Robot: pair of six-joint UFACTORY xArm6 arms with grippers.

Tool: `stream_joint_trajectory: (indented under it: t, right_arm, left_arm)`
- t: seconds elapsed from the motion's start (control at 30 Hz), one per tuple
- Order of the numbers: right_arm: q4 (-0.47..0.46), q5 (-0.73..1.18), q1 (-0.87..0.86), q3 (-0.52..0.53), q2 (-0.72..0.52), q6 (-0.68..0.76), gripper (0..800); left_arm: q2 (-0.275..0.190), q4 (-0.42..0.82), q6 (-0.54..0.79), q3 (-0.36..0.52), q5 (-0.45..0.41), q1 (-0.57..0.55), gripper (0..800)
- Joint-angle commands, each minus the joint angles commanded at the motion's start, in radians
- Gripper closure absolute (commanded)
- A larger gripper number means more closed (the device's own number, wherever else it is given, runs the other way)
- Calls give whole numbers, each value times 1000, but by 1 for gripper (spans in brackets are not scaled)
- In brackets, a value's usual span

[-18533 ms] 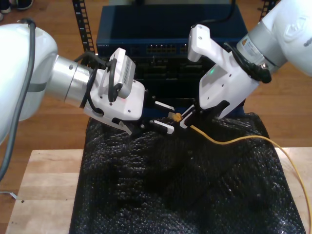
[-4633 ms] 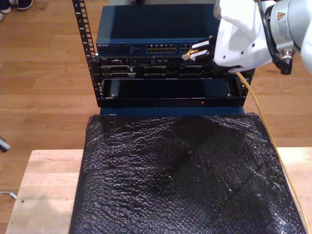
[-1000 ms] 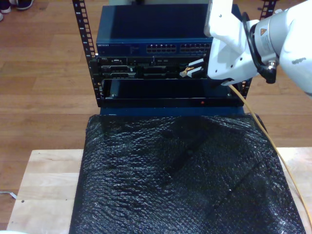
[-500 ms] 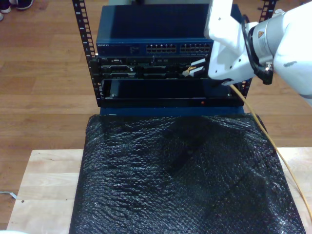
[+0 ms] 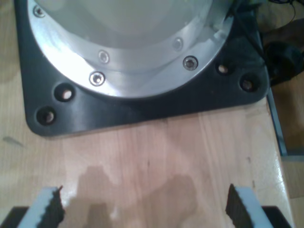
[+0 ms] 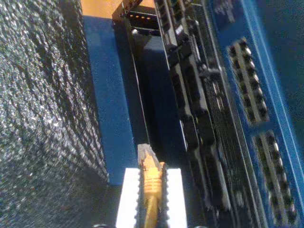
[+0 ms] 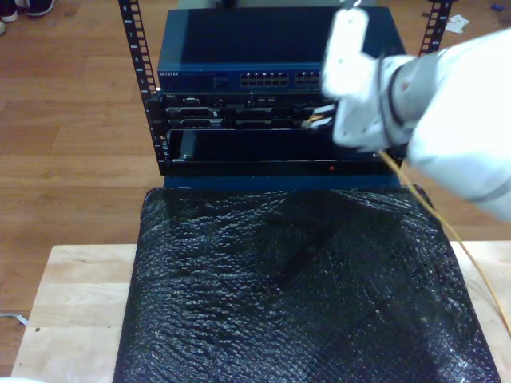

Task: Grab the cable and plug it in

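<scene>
The yellow-orange cable [image 7: 435, 211] runs from the exterior view's right edge up across the black mat to my second gripper [image 7: 319, 117]. That gripper is shut on the cable just behind its clear plug [image 6: 145, 154], which sticks out past the white fingers [image 6: 173, 190]. The plug tip hovers just in front of the rack's dark middle panel [image 7: 239, 118], below the blue switch [image 7: 239, 80] with its port rows [image 6: 244, 80]. My first gripper [image 5: 145, 209] is open above bare wood, with nothing between its fingers [image 5: 47, 209].
A black bubble-wrap mat [image 7: 287, 287] covers most of the wooden table [image 7: 72, 303]. The rack's perforated rail [image 7: 136, 48] stands at the exterior view's left. An arm's black base plate [image 5: 142, 109] is bolted to the wood ahead of my first gripper.
My second arm has swung toward the exterior view's left and shows motion blur. The plug has stayed in front of the rack's middle panel, still held.
</scene>
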Motion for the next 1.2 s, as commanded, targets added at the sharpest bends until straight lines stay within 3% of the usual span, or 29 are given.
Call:
stream_joint_trajectory:
  t: [0.37, 0.57, 1.2]
  right_arm:
    - [-26, -167, 9, 40, 41, 5, 800]
    - [-110, -206, 5, 29, 51, 6, 800]
    - [-196, -491, -63, 100, 140, -2, 800]
  left_arm:
    - [0, 0, 2, 0, 0, 0, 0]
    - [0, 0, 0, 0, 0, 0, 0]
    - [0, 0, 2, 0, 0, 0, 0]
